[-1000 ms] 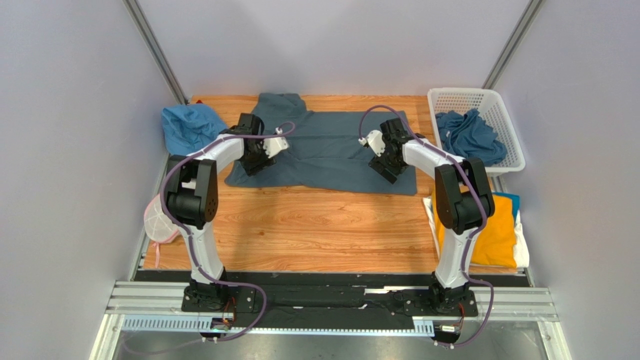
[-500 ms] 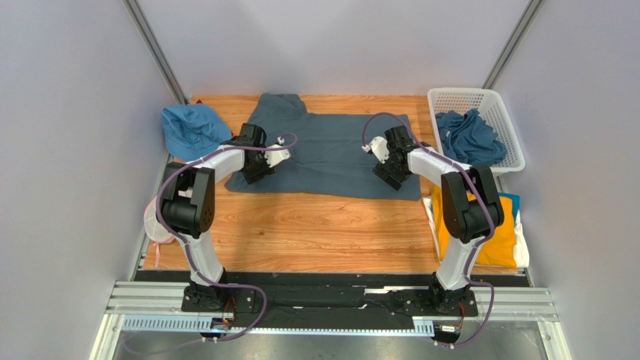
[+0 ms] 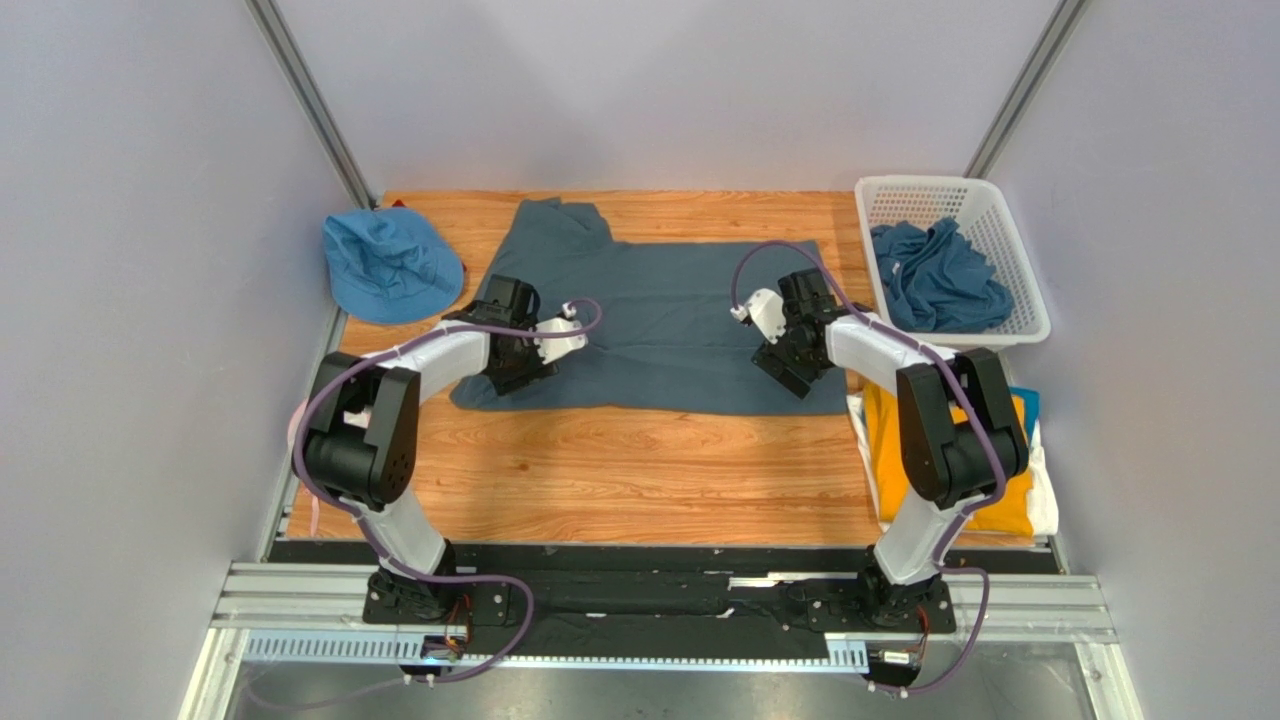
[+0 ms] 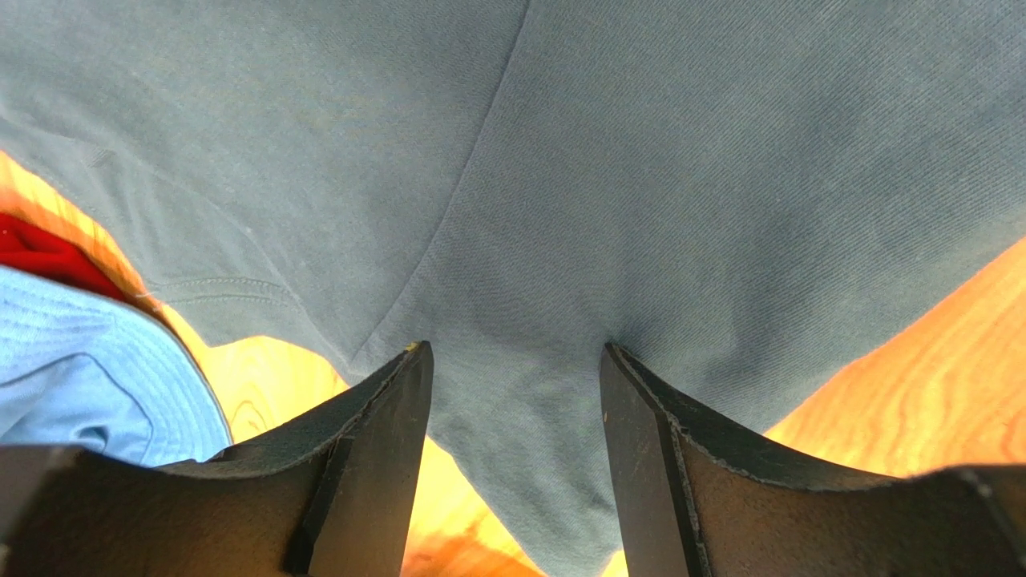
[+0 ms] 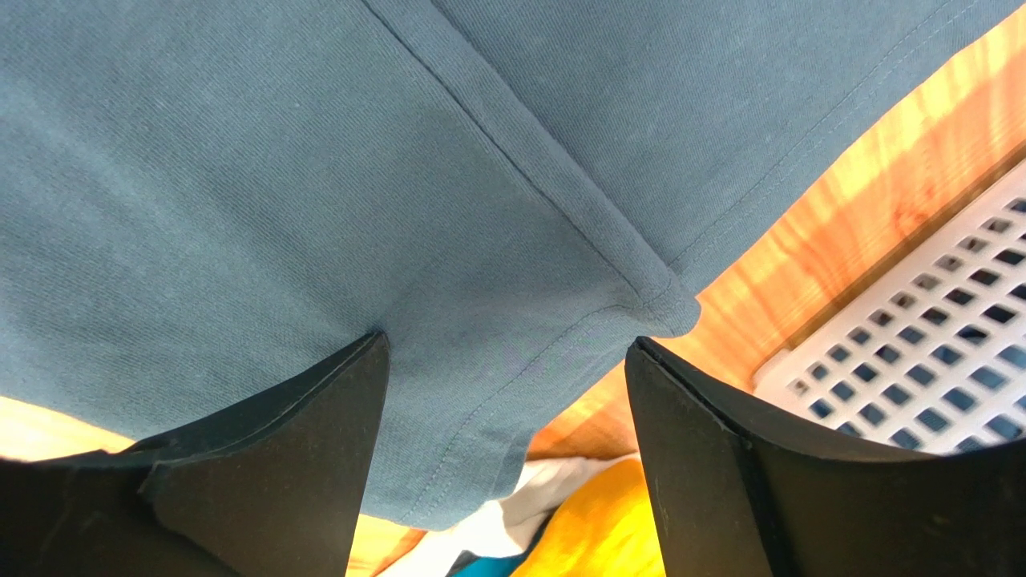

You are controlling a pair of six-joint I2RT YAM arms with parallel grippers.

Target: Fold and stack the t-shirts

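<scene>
Left gripper [image 4: 512, 361], jaws moderately parted, stands over the near-left part of a dark slate-blue t-shirt [image 3: 669, 308] spread across the far half of the tabletop [image 3: 631, 465]. The right gripper [image 5: 506, 349], jaws wide, stands at its near-right hem corner. From above, both wrists hide the fingertips, and contact with the cloth cannot be confirmed. At the right edge, a mustard-yellow t-shirt [image 3: 1004, 480] lies on white cloth [image 5: 512, 529], partly covered by the right arm. Slate-blue t-shirts [image 3: 935, 278], number unclear, fill a white basket [image 3: 932, 188] at the far-right corner. A bright blue hat [image 3: 388, 263] lies far-left.
</scene>
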